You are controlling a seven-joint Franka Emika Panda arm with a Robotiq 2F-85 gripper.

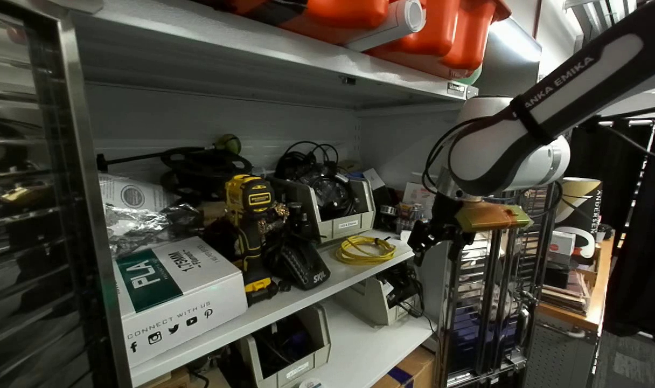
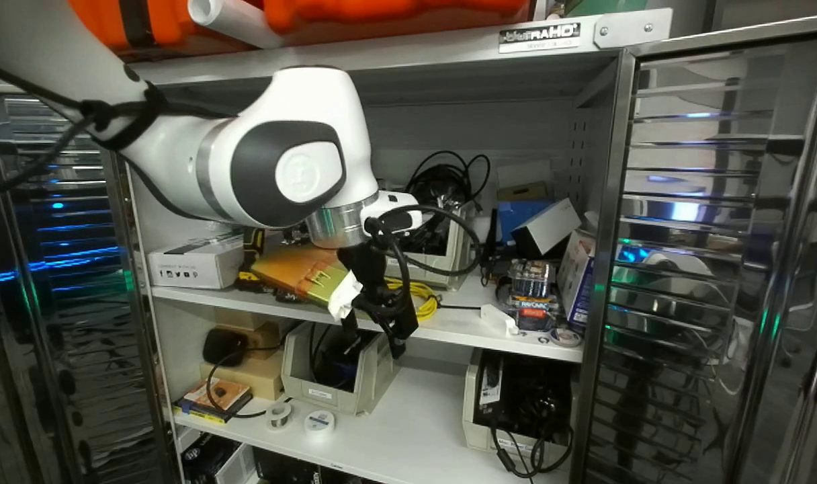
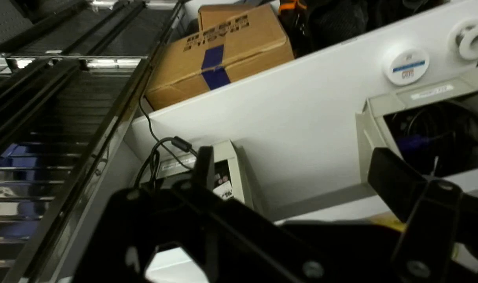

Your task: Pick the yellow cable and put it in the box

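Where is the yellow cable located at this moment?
In an exterior view, the yellow cable lies coiled on the white shelf, near its front edge, right of the black SKIL item and in front of the grey bin.

In an exterior view, the Robotiq gripper (image 2: 373, 334) hangs before the cabinet shelf (image 2: 461, 324), jaws apart, partly hiding the coiled yellow cable (image 2: 427, 302). Just behind the cable stands a grey bin (image 2: 442, 261) of black cables (image 2: 442, 183). Rayovac batteries (image 2: 533, 311) stand farther right; a white cardboard box (image 2: 190, 270) sits near the left end. Two more bins (image 2: 345, 401) occupy the shelf below (image 2: 425, 410).
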